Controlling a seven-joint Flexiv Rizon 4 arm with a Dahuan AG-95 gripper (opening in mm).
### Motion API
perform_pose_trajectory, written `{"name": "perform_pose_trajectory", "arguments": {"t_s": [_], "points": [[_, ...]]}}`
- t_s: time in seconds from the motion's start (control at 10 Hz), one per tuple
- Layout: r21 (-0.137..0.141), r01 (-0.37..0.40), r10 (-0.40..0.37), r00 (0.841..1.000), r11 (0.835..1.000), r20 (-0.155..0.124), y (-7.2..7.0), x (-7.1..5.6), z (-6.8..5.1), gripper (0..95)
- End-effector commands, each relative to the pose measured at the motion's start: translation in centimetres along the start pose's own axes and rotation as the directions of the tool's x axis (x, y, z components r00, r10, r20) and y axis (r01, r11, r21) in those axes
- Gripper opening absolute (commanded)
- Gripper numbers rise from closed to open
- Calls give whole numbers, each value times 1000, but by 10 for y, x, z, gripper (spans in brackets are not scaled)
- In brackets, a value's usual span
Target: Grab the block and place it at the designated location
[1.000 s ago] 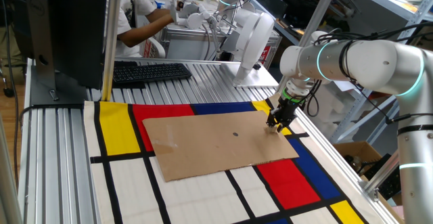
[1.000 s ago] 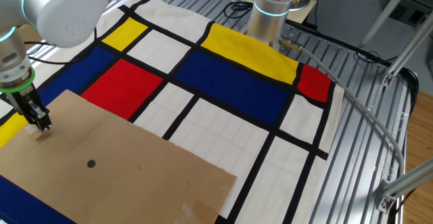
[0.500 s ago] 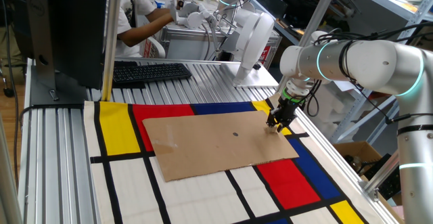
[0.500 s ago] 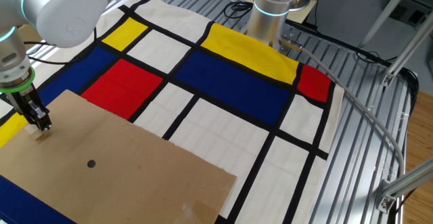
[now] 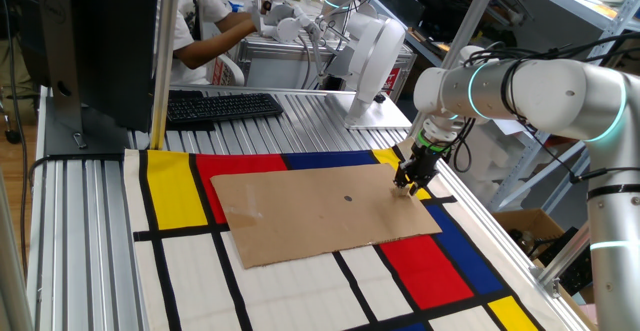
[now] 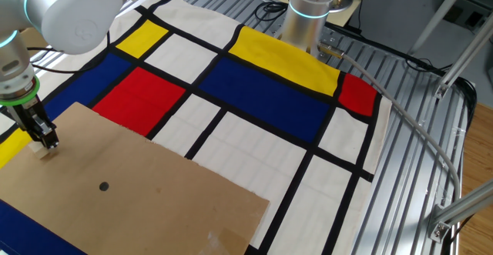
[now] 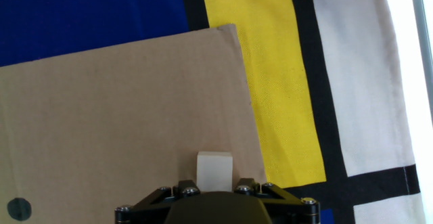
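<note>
Hand view: hand [image 7: 215, 187] clamped on pale wooden block [image 7: 214, 169]; matte cardboard sheet [image 7: 122, 116] beneath.

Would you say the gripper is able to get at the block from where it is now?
Probably yes: the gripper sits right over the block at the cardboard sheet's edge, with nothing between them.

Arm bent low, hand [image 5: 407, 185] pointing down.
</note>
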State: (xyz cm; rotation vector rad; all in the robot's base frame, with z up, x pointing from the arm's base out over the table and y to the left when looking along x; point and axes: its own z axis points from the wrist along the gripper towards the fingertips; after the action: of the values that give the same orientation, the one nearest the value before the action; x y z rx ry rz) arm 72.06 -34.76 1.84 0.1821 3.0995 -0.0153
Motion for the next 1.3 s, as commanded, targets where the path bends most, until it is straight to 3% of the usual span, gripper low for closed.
{"name": "perform_pose_trajectory", "arguments": {"t_s": [0.1, 1.3], "points": [[-10, 3, -3, 1000, 1000, 3, 0, 0, 0, 380], [-12, 3, -3, 1000, 1000, 2, 2, 0, 0, 380]]}}
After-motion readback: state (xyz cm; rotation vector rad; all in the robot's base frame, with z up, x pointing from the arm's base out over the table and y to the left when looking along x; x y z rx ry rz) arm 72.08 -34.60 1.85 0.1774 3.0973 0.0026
